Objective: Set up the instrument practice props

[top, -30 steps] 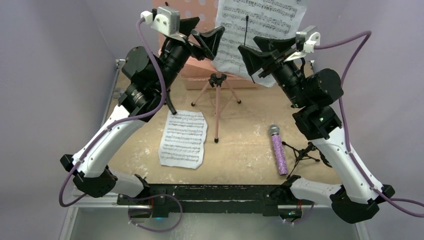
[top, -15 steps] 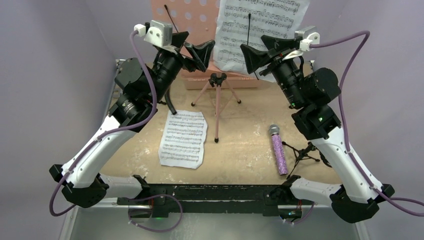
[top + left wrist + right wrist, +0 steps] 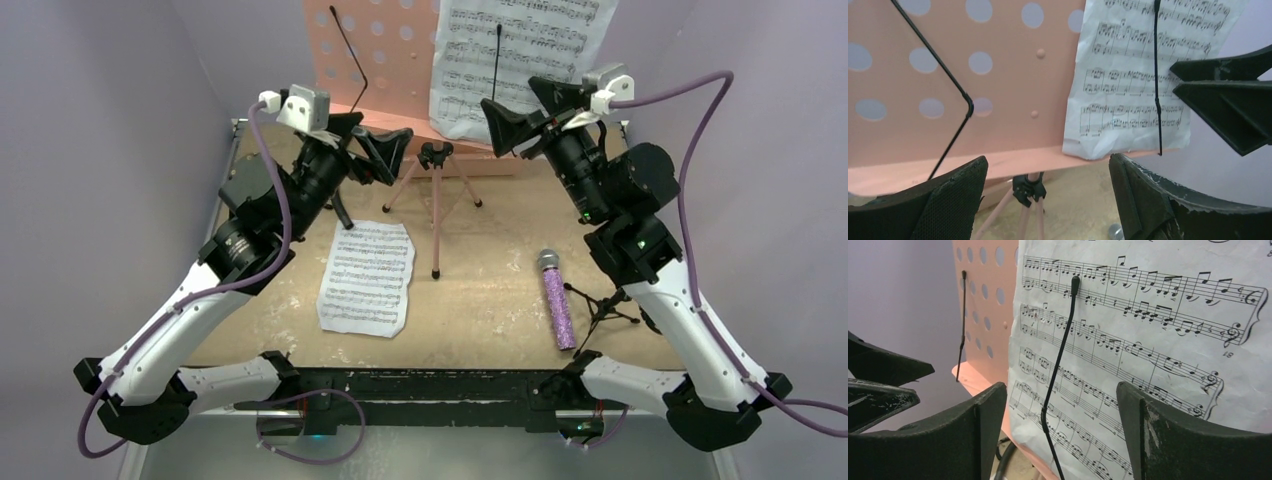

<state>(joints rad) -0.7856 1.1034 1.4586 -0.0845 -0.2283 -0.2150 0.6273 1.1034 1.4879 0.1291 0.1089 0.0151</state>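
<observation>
One page sits on the stand, right half.
Left gripper and right gripper gape empty before it; next, I judge, a pinch of the flat page on the table.

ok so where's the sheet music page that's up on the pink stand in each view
top external: the sheet-music page is at the top, right of centre, on the right half of the pink stand.
left wrist: upper right, its bottom edge at the stand's ledge.
right wrist: fills the right two-thirds.
shared landmark: the black wire holder running down the page.
</observation>
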